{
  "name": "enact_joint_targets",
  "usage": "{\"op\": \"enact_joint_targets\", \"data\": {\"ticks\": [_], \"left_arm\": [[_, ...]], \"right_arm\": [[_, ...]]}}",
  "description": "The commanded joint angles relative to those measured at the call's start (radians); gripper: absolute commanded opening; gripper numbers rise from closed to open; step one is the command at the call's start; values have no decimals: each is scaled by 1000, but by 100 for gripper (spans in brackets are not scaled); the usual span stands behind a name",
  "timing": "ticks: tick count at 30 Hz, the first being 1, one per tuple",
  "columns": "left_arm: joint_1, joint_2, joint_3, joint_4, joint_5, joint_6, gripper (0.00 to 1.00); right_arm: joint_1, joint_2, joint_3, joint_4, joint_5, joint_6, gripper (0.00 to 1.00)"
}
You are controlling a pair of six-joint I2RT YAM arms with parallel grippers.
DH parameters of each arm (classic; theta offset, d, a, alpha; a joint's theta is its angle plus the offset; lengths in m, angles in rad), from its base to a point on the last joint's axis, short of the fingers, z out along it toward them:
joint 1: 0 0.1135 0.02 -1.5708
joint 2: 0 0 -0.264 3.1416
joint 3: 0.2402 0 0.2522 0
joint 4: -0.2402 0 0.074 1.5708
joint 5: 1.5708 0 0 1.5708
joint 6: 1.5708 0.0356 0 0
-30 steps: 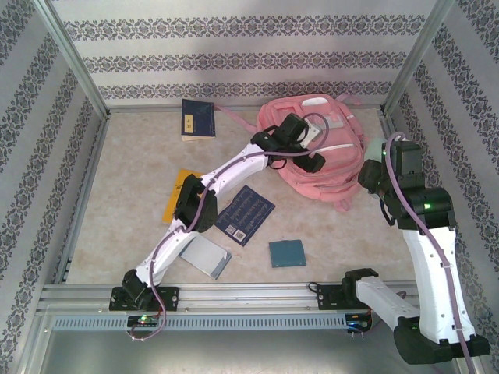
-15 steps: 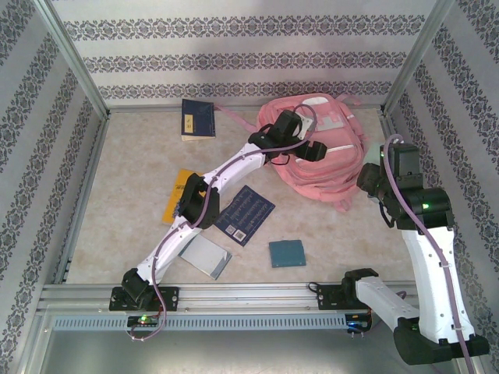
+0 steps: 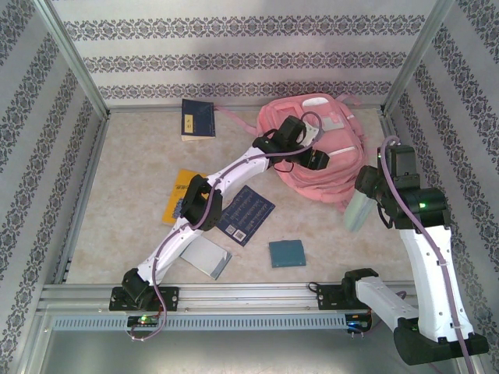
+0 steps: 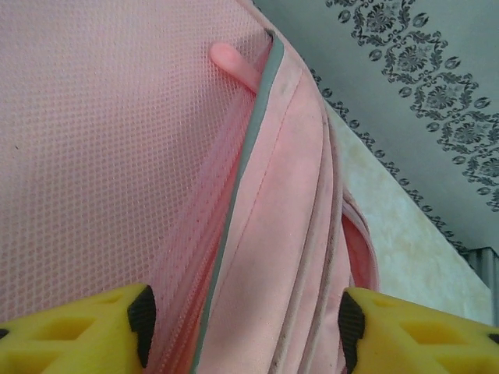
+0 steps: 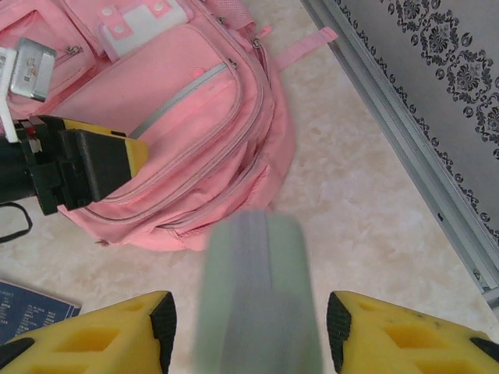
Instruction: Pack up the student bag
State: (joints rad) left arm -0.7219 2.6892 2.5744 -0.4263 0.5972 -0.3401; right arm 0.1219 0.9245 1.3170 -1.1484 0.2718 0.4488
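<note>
Left pincer: the left pincer (image 4: 242,327) is hovering with its yellow fingers wide apart and holding nothing, close over a grey-trimmed seam of the bag; from above it (image 3: 312,160) is reaching across the bag's front.
Right pincer: the right pincer (image 5: 249,327) is standing open, with a strip of floor showing on each side of the thing between its fingers.
Thing between the right fingers: a pale green oblong item (image 5: 257,296) is showing badly blurred. It is probably moving or loose rather than clamped, and what it is I cannot tell. From above it (image 3: 357,212) is sitting just below that pincer, near the bag's near corner.
Student bag: the student bag (image 3: 343,144), a large pink fabric backpack, is lying flat at the far right of the beige marbled tabletop (image 3: 132,179), front pockets up.
Bag opening: a small pink zip pull (image 4: 234,62) is showing; no compartment is plainly gaping.
Lying outside: a dark blue book (image 3: 198,118) at the far edge, an orange book (image 3: 173,199) under the left arm, a navy printed booklet (image 3: 245,214), a grey notebook (image 3: 204,255) and a small teal square book (image 3: 287,253).
Progress: early, by my judgement; nothing is visibly going inside yet.
Left to do: opening a compartment, then loading every loose item.
</note>
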Motion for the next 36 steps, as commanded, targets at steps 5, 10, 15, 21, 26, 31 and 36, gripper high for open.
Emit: {"op": "enact_joint_targets", "data": {"ticks": [5,10,15,21,26,31,36], "left_arm": [[-21,33,-23,-49,19,17,33],[-22,69,-20,-32,-24,3,5],[-22,75,-10,-51,-36,12,0],[3,4,-5,16,-1,-88,0],[54,-83,-24,106,-19,-225,0],[108,-136,-44,185,-67,-388,0],[139,-163,-79,227,-93,-517,0]], "right_arm": [[1,-19,-44,17,-9,21,56],[-8,-21,-105,15,0,46,60],[-37,-13,-148,-39,64,93,73],[-93,-32,-235,-78,23,187,78],[-138,-34,-307,-73,-70,230,84],[-165,24,-399,-86,-168,320,97],[-166,94,-477,-74,-188,384,98]]}}
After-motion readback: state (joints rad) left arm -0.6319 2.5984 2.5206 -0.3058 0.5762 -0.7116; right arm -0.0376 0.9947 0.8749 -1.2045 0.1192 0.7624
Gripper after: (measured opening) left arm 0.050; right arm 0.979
